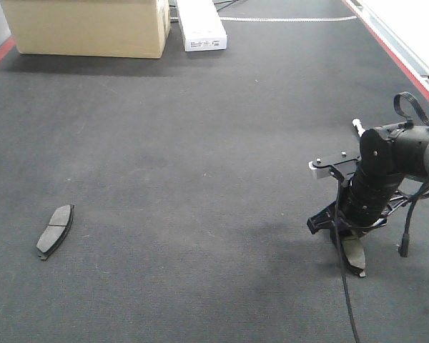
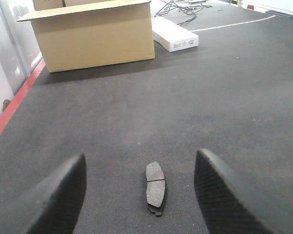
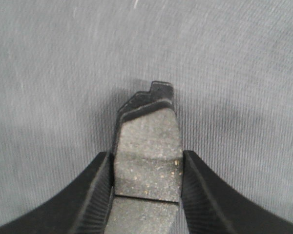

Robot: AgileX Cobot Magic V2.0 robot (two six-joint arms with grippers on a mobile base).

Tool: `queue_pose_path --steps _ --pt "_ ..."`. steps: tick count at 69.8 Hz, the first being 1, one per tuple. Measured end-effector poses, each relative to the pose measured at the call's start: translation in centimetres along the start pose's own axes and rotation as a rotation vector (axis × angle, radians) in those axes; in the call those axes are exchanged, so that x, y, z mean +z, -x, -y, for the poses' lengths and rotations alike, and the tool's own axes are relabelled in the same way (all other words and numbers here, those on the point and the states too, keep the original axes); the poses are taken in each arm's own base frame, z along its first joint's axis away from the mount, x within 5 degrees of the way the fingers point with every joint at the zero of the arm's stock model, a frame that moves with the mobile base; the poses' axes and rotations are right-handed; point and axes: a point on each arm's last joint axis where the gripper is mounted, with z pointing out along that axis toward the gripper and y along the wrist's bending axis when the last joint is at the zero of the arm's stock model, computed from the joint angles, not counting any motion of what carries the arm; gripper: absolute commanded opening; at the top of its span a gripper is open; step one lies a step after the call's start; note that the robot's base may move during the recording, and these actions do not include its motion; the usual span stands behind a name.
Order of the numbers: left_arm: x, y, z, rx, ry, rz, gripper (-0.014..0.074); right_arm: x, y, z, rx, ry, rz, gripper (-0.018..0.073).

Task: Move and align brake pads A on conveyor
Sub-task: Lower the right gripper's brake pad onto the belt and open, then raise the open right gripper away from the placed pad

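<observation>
**Obs, right arm:** right end effector [image 1: 347, 246] sits at 4 o'clock of the front view, low over the conveyor [image 1: 200, 143], clenched on the held brake pad [image 3: 146, 156]. In the wrist view its fingers [image 3: 95, 190] press the pad's two long edges at 9 and 3 o'clock. The pad's long axis runs 12–6, tab end at 12 o'clock, pointing at the belt. Shadow round the tab suggests the tip is close to the belt; touching or not, cannot tell.

**Obs, left arm:** left end effector [image 2: 141, 195] is released, fingers [image 2: 53, 195] spread wide, nothing between them. The free brake pad [image 2: 155, 187] lies flat on the belt at 12 o'clock from it, just ahead, inside the span of the fingers. Its long axis is near 12–6 in this view, roughly in line with the approach, so the fingers would close across its short width. A dark edge under it is its own backing plate.

**Front view:** free brake pad at 8 o'clock of the frame, axis 1–7 o'clock, well apart from the held brake pad, which lies at 3 o'clock from it. Cardboard box [image 1: 86, 25] and white box [image 1: 199, 25] sit at 11–12 o'clock, at the far end of the belt, well apart from both pads.

**Judgement:** the key relation is that the two pads sit at opposite sides of the belt. The left arm is nearer the free one; the right arm already has the other. Aligning calls for the held pad laid down with its axis matching its neighbour's; only two pads in view
</observation>
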Motion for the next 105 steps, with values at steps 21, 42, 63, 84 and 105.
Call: queue_pose_path --steps 21,42,63,84,105 --pt "0.0 0.0 0.0 0.0 0.0 0.0 0.047 -2.1 0.0 0.3 0.045 -0.023 0.063 0.0494" --pt "0.0 0.0 0.0 0.0 0.0 0.0 0.047 -8.7 -3.5 0.3 0.092 -0.046 0.3 0.0494" --pt "0.0 0.0 0.0 0.0 0.0 0.0 0.047 -14.6 -11.8 -0.6 0.114 -0.055 0.677 0.0494" --pt "0.0 0.0 0.0 0.0 0.0 0.0 0.047 -15.7 -20.6 -2.0 0.154 -0.02 1.036 0.0494" --pt "0.0 0.0 0.0 0.0 0.0 0.0 0.047 -13.9 -25.1 -2.6 0.156 -0.025 1.172 0.0494"
